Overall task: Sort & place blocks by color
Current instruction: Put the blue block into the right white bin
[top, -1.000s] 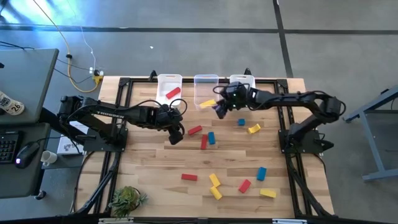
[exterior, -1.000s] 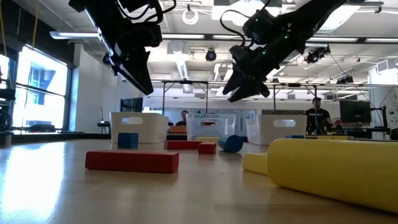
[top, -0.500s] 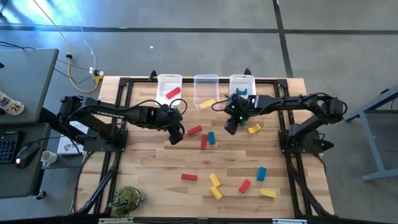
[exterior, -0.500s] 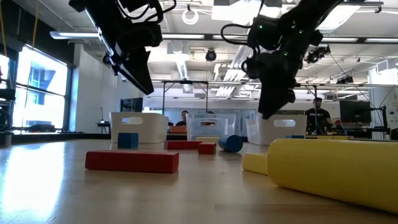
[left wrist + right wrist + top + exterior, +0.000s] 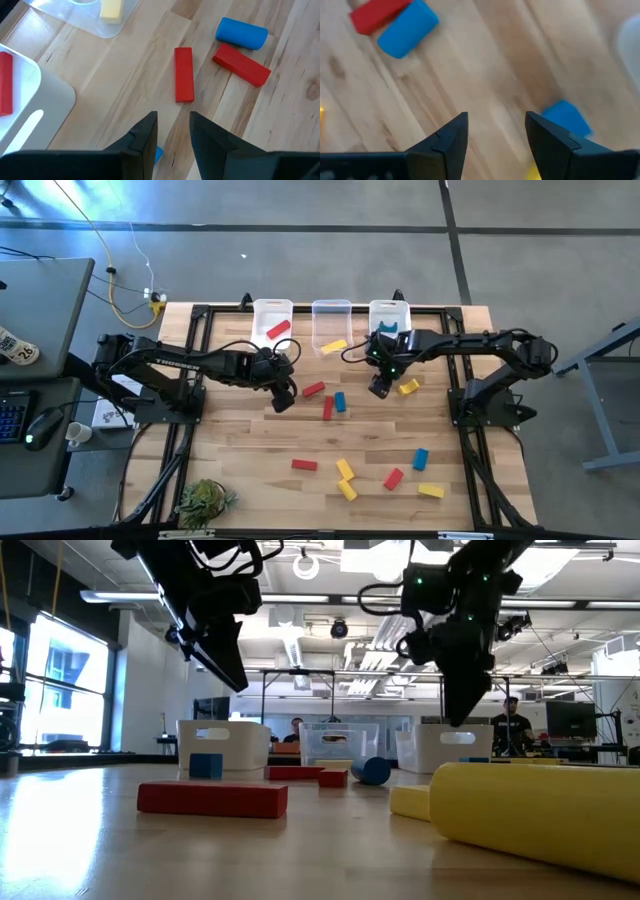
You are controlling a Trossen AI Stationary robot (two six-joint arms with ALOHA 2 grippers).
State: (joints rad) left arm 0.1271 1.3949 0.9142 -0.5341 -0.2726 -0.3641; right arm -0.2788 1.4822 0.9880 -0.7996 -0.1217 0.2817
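Right gripper (image 5: 379, 388) is hovering empty with its fingers spread, just in front of the blue bin (image 5: 389, 311), and the small blue block (image 5: 566, 118) lies on the wood right beside one fingertip, so I'd shift over until it's centred between the fingers before dropping and closing. Left gripper (image 5: 283, 399) waits in front of the red bin (image 5: 271, 307), fingers nearly together and holding nothing, a red block (image 5: 184, 74) just ahead of it.

Red, yellow, blue blocks (image 5: 345, 470) scattered flat; few in bins.
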